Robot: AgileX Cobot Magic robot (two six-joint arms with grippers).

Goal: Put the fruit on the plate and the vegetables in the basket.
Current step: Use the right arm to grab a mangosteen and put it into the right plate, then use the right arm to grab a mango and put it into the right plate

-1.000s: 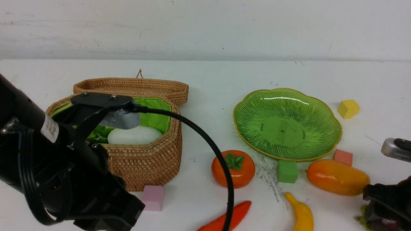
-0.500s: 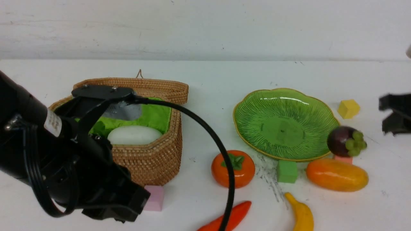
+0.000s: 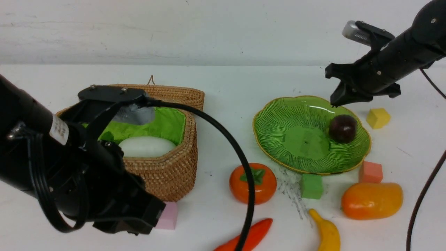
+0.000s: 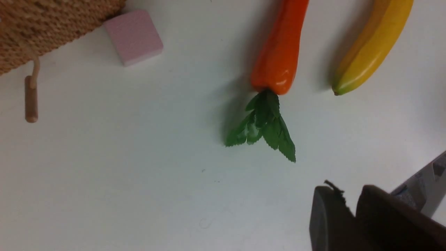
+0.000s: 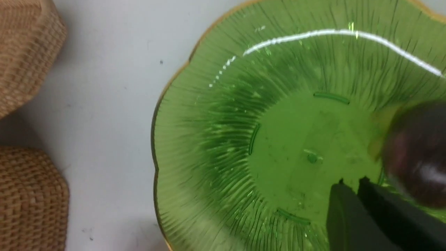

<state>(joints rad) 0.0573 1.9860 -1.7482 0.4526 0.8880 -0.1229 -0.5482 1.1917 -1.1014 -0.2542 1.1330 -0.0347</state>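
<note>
Black right jaws, narrowly parted, nothing between the tips; they sit above the far right part of the green plate (image 3: 278,139). Purple mangosteen (image 3: 343,129) is right beside them, outside the gap, within the plate's right side; blurred in the wrist view, can't tell if it's settled. Step looks like finishing this placement: let the fruit come to rest, then lift clear without nudging it or catching the gold rim. It could roll, so avoid a sideways sweep. Outward: yellow cube (image 3: 378,118) just right of the plate, coral cube (image 3: 370,172) and green cube (image 3: 311,186) at its near edge. Mango (image 3: 372,201), banana (image 3: 328,233) and persimmon (image 3: 252,183) wait nearer on the counter (image 3: 216,139). Carrot (image 3: 249,237) lies near centre. Left jaws slightly parted too, holding nothing, well apart from the plate; white radish (image 3: 148,146) is in the basket (image 3: 174,174).
</note>
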